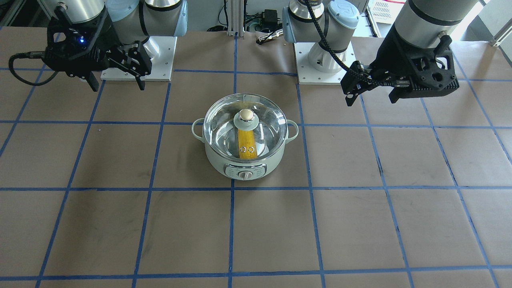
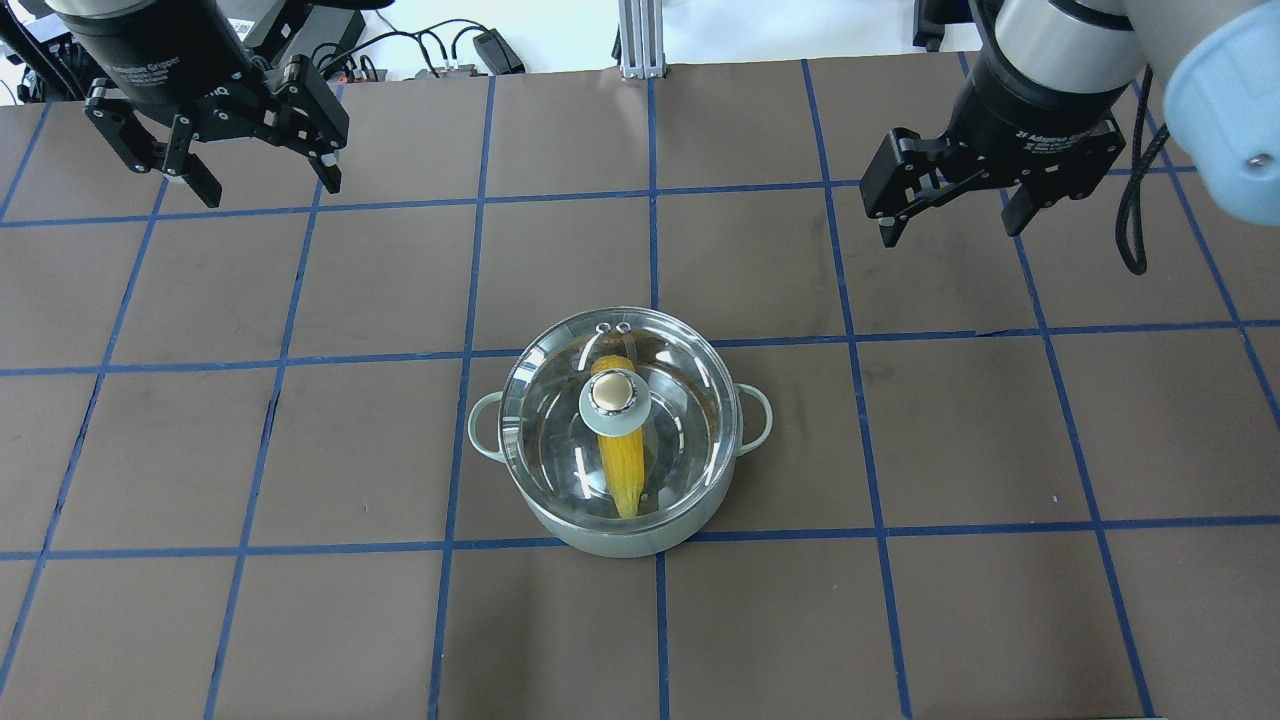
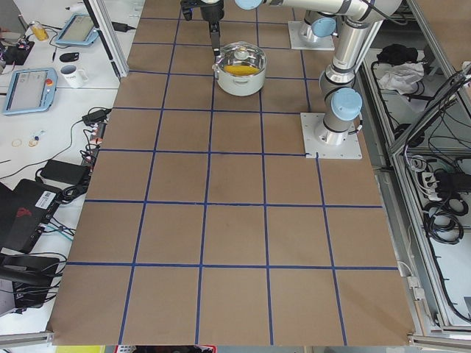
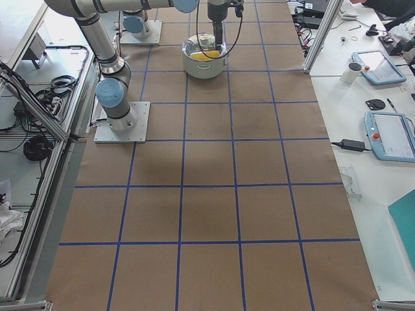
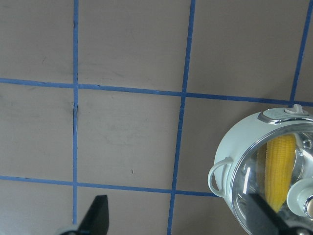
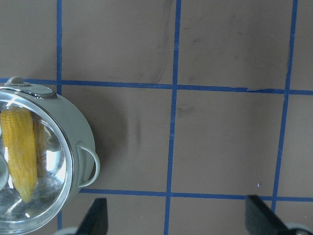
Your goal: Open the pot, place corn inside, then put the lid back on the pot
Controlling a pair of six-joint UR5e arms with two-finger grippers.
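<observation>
The job looked finished. The clear glass dome of the lid [image 2: 560, 400] sat squarely on the round mint-green pot [image 2: 620, 540] at the middle of the table [image 2: 900, 450]. The bumpy yellow corn [image 2: 622, 470] lay inside on shiny steel. The left gripper [image 2: 272, 193] and right gripper [image 2: 950, 232] hung well apart on the far side, fingers spread wide, holding nothing. No further move seemed needed beyond parking the arms.

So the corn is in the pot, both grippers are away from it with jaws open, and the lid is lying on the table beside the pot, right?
No: the lid sits on the pot, over the corn, as the overhead view shows. The left gripper and right gripper are indeed away, jaws open.
</observation>
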